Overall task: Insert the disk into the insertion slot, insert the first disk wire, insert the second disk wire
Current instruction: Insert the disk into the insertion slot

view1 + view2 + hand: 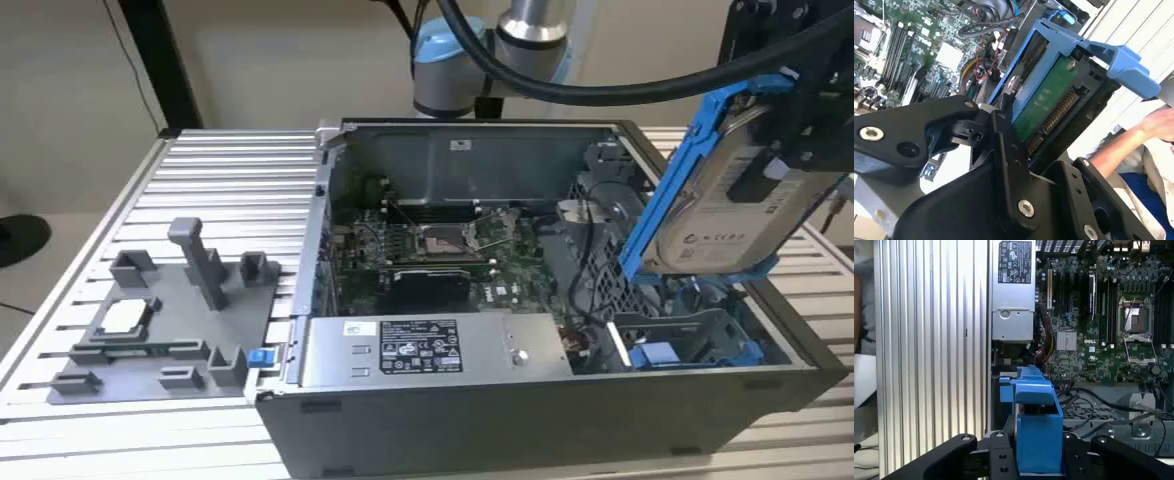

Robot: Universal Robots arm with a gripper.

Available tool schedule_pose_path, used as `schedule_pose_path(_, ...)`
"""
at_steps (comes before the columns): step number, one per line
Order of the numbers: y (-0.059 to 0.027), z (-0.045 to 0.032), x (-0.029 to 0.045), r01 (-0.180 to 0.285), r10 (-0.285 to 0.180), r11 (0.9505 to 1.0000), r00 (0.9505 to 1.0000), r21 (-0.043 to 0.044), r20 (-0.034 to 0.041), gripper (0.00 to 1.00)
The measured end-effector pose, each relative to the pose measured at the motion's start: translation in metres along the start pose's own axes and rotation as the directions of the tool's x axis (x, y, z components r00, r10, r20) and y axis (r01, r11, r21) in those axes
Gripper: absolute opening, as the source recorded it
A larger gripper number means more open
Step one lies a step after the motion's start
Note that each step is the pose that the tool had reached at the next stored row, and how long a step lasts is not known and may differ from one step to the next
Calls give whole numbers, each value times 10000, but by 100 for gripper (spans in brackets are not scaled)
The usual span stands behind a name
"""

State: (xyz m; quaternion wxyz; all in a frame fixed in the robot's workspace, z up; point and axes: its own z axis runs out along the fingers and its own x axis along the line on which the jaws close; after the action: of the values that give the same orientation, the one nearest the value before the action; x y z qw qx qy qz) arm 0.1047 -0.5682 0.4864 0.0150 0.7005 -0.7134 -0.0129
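My gripper (pixel 790 150) is shut on the disk (pixel 731 205), a silver drive with a white label in a blue carrier frame. The disk hangs tilted, nearly on edge, above the right end of the open computer case. Under it lies the insertion slot (pixel 683 338), a grey perforated bay with blue fittings. In the second wrist view the disk (pixel 1050 107) shows its green circuit side and connector between my black fingers (pixel 1004 145). The first wrist view shows the blue carrier (pixel 1037 432) edge-on over perforated metal (pixel 1089 415). Loose black cables (pixel 577 275) lie beside the bay; I cannot tell which are the disk wires.
The case holds a motherboard (pixel 441 250) and a grey labelled power-supply box (pixel 424 350) along its front wall. A grey fixture plate (pixel 160 330) with upright blocks sits on the ribbed table at the exterior view's left. A person's hand (pixel 1156 125) is on the near side of the case.
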Motion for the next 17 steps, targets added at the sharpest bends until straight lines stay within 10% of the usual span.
schedule_pose_path(17,-21,62,1,0,0,10000,10000,0,-1,0)
